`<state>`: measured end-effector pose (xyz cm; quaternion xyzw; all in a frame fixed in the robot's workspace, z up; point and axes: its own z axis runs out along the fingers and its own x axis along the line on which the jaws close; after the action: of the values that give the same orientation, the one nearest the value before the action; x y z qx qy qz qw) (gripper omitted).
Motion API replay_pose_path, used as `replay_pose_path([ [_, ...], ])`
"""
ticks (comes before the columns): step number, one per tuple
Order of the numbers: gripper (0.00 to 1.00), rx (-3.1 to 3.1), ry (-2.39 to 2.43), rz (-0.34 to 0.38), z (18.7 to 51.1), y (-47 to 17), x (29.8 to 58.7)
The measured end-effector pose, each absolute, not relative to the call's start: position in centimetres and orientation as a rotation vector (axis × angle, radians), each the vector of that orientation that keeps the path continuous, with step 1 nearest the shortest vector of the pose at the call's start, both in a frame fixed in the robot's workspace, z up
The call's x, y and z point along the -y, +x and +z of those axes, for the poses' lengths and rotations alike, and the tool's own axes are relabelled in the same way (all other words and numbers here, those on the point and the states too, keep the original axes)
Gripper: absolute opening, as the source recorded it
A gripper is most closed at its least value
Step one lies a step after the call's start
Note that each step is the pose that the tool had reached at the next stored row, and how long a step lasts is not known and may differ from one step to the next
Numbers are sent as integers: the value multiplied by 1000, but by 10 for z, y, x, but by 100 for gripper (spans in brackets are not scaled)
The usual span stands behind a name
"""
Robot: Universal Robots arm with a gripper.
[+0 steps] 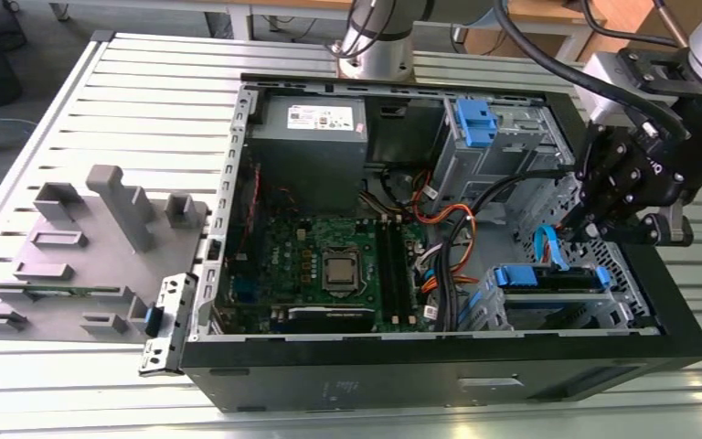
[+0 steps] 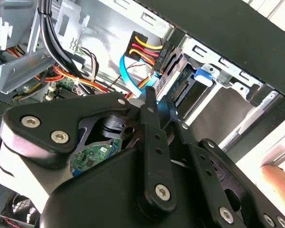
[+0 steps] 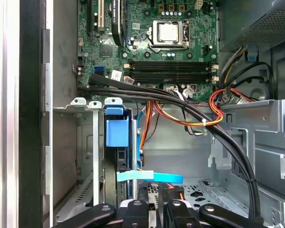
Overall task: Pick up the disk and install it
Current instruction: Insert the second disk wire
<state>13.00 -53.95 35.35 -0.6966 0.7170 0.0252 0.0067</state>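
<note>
Gripper [image 1: 601, 215] hangs inside the open case [image 1: 449, 366], over the drive cage at the exterior view's right. Fingers' state: slightly open. Disk [image 1: 547, 279], blue-bracketed, sits in the cage, just below gripper.

disk [image 1: 544, 279] | blue bracket | seated upright in case's drive cage

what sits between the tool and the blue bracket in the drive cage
In the first wrist view a light blue flat cable crosses between the tool and the blue bracket standing in the drive cage.
</note>
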Motion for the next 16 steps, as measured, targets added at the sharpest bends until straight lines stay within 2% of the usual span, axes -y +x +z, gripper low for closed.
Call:
replay_pose_path([
  [16, 24, -2243, -2179, 79, 351, 137, 533],
])
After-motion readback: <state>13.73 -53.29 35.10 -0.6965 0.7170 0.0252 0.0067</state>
